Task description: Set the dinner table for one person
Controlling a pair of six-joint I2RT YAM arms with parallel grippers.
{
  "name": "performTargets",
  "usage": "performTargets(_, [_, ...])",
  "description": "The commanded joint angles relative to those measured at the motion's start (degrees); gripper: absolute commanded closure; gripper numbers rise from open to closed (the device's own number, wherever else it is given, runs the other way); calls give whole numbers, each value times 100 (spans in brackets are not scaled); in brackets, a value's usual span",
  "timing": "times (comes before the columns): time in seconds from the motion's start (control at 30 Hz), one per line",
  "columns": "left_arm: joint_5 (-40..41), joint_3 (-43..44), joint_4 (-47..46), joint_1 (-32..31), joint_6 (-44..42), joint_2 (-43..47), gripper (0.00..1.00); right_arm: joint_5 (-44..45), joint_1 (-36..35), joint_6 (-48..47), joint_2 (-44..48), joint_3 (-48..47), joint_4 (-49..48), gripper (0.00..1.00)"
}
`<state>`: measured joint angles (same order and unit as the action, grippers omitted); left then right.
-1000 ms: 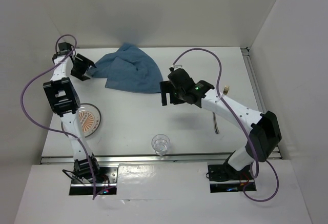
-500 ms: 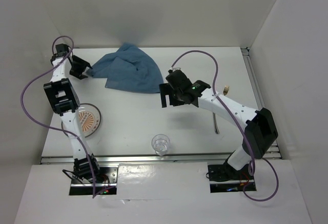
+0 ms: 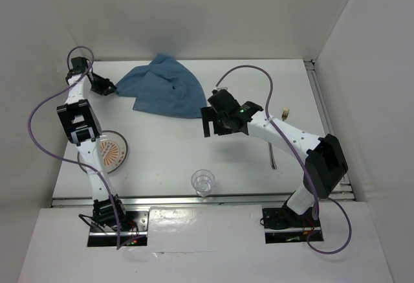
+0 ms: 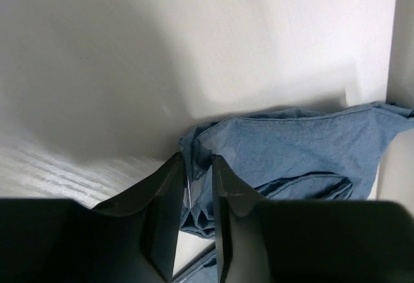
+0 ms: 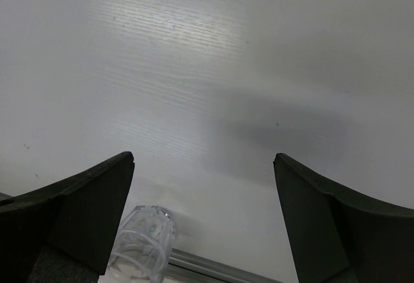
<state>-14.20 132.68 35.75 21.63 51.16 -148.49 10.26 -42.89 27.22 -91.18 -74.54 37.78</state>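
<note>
Crumpled blue cloth (image 3: 165, 92), bunched in soft folds, its left corner drawn out to a point. Well apart from the cloth, toward the near left: a round plate (image 3: 123, 146) with an orange pattern, partly hidden. Almost straight in front of the cloth, well nearer: a clear glass (image 3: 203, 182), upright. Off to the cloth's right: a slim utensil (image 3: 275, 158), partly hidden, and a small tan object (image 3: 285, 111).

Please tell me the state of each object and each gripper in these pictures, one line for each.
blue placemat: crumpled, not spread out
left gripper: closing on a corner of the blue placemat
right gripper: open, holding nothing, above the dinner table
glass: upright, looks empty
plate: lying flat, partly hidden by the left arm
fork: lying flat, partly hidden by the right arm
</note>
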Motion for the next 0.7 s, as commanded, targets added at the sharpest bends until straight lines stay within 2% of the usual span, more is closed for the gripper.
performTargets(0.0, [57, -199, 38, -9, -88, -66, 68, 90, -52, 55, -85, -166, 133, 4])
performTargets(0.03, [57, -199, 90, -9, -149, -67, 73, 90, -52, 55, -85, -166, 81, 4])
performTargets(0.07, [57, -199, 90, -9, -150, -67, 82, 38, -52, 107, -85, -166, 80, 4])
performTargets(0.2, [57, -260, 90, -9, -203, 135, 100, 37, -52, 108, -85, -166, 80, 4])
performTargets(0.37, [-101, -663, 90, -9, -518, 872, 100, 90, -52, -102, -32, -481, 133, 0])
performTargets(0.4, [-101, -787, 90, -9, -667, 1274, 100, 90, -52, -155, -136, -682, 133, 0])
performTargets(0.5, [162, -1288, 169, -193, -1080, 1961, 100, 90, -52, -217, -444, -1026, 186, 0])
performTargets(0.6, [645, -1621, 493, -439, -1423, 2718, 100, -164, -52, 123, -978, -1535, 325, 0])
performTargets(0.67, [733, -1841, 600, -562, -1486, 3166, 100, -628, -52, 326, -1296, -2001, 406, 3])
